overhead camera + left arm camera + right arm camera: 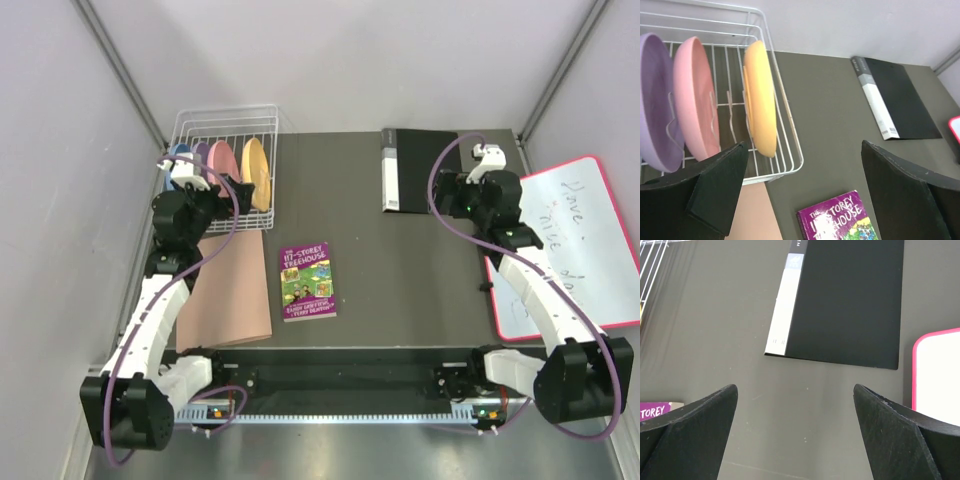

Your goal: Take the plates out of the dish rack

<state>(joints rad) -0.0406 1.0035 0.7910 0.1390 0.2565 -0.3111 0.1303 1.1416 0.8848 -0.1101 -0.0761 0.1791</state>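
Dark grey tabletop (400, 260) boxed in by pale walls (350, 60); you read it left to right. At 10 o'clock on the table you have the white wire dish rack (262, 118), and all four plates stand on edge in its slots. The light blue plate (179, 154) is leftmost and half hidden by the left wrist, then come the purple plate (652, 105), the pink plate (695, 95) and the yellow-orange plate (762, 95) nearest the rack's right wall. None of the plates is touched by a finger. Your left gripper (804, 165) hangs at the rack's 5 o'clock corner. Its fingers are spread wide with nothing between them, and the left wrist view shows that corner and the table through the gap. A tan mat (225, 290) lies flat at 8 o'clock, just below the rack. A purple book (307, 282) lies face up just right of the mat, near the table's middle. A black folder (420, 170) with a white spine sits flat at 1 o'clock against the far edge. Your right gripper (795, 405) hovers near the folder's 5 o'clock side. It is also released, fingers wide apart and holding nothing, with only table showing between them. A pink-framed whiteboard (575, 245) with handwriting lies at 3 o'clock, partly under the right arm.
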